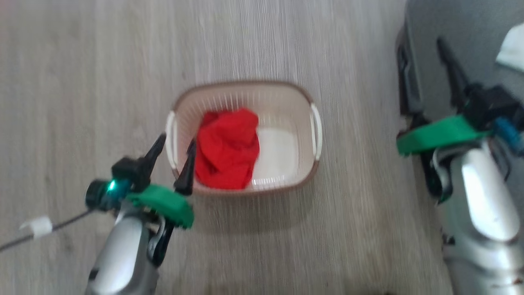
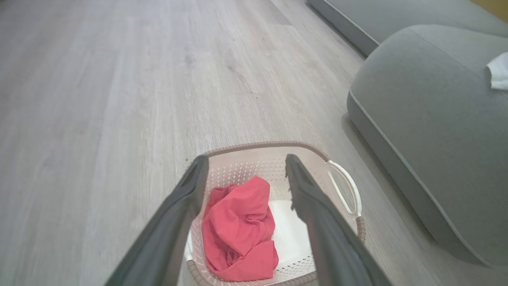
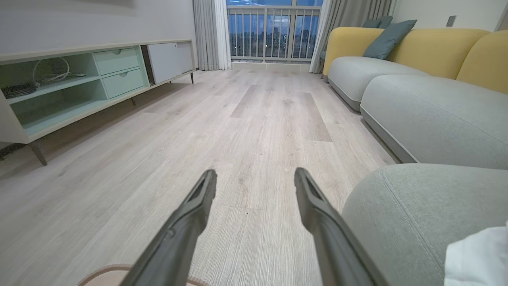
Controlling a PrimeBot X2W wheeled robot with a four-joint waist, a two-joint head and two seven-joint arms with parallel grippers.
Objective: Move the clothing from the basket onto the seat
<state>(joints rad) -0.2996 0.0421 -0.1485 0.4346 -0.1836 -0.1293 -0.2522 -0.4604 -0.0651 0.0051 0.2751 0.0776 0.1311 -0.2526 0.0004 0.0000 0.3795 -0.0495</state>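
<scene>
Lying bunched in the left half of the cream basket at frame centre, the red clothing is gripped by nothing. The left gripper is held at the basket's left rim, jaws spread and empty; the right gripper, jaws likewise spread, is seen at right beside the grey seat.

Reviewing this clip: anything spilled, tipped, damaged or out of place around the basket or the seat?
Nothing stands out. The basket sits upright on the floor, the red clothing bunched inside, nothing over its rim. A white cloth lies on the seat. The head view is blurred, so fine damage cannot be ruled out.
</scene>
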